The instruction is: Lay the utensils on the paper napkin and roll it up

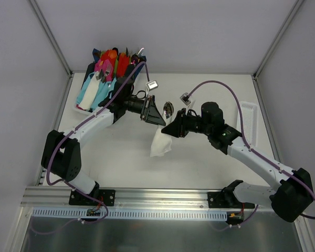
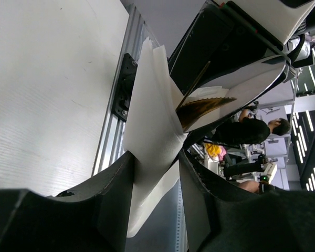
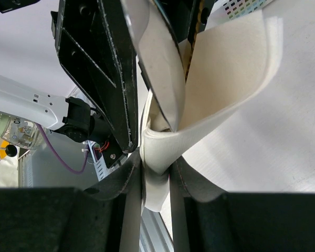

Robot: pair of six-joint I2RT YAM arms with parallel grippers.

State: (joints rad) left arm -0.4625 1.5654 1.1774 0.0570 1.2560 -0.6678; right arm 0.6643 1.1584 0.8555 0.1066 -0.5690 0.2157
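napkin of thin white paper [image 1: 160, 143] is clamped by right hand [image 1: 170, 128], with left hand part open around it; slim golden-yellow utensil [image 2: 202, 107] shows beside its fold.

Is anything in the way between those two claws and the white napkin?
Nothing visible does. The left gripper is part open around the napkin and the right gripper pinches it directly, with paper filling the gap between their fingers.
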